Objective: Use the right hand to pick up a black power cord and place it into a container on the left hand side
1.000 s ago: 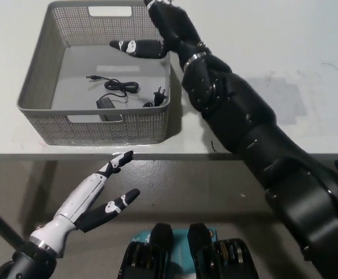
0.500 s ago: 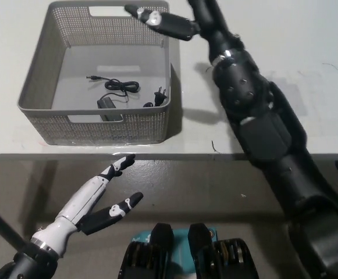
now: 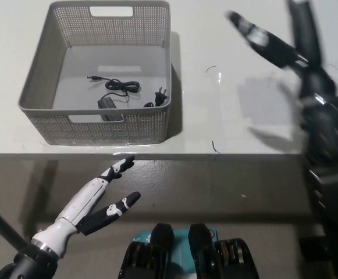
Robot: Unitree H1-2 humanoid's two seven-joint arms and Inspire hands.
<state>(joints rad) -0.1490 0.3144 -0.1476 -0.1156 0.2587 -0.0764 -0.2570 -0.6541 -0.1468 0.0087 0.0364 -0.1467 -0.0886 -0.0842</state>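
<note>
1. Placing step looks finished: cord (image 3: 122, 93) lying coiled on the floor of the basket (image 3: 38, 102), adapter block toward the front wall, plug near the right wall.
2. Right hand (image 3: 273, 46) over the table (image 3: 227, 122), well to the right of the basket and apart from it; blurred, fingers spread, holding nothing.
3. Left hand (image 3: 96, 200) resting below the table's front edge at lower left, open, fingers apart, empty.
4. Next move, as a judgement: nothing more to grasp; only a matter of bringing the right arm to rest clear of the basket, without brushing its rim.
5. Count: one basket, one cord, one table, two hands. Also two small dark specks on the tabletop, too small to identify.
</note>
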